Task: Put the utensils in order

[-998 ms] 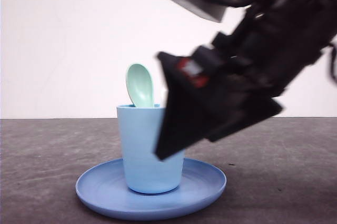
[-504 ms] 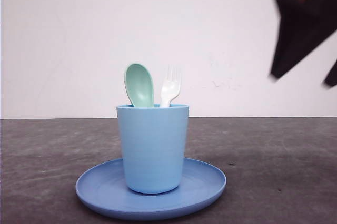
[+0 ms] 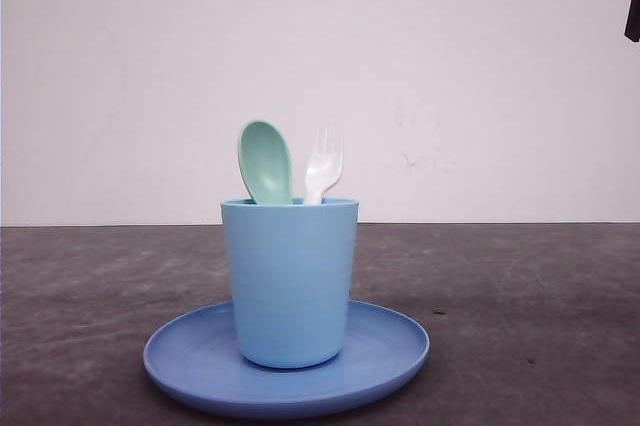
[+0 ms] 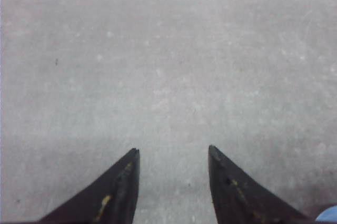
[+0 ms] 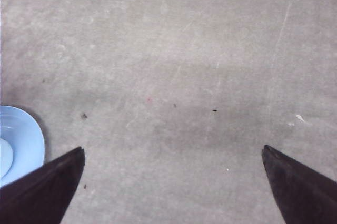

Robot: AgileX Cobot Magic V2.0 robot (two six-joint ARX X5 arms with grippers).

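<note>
The pale mint-green spoon (image 3: 265, 161) and the white fork (image 3: 324, 164) stand side by side in the light blue cup (image 3: 290, 281), heads up above its rim. The cup rests on the round blue plate (image 3: 395, 346). My left gripper (image 4: 174, 150) is open over bare grey table, with nothing between its fingers. My right gripper (image 5: 172, 149) is wide open and empty above the table, to the right of the plate's edge (image 5: 23, 140). A dark sliver of the right arm (image 3: 634, 6) shows at the upper right edge of the front view.
The grey table (image 3: 520, 326) stretches flat on both sides of the plate. A white wall (image 3: 480, 76) rises behind it. A small blue corner (image 4: 329, 214) shows beside the left gripper's finger.
The right arm has pulled away from the cup, up and to the right, almost out of the front view. The fork now stands free in the cup beside the spoon.
</note>
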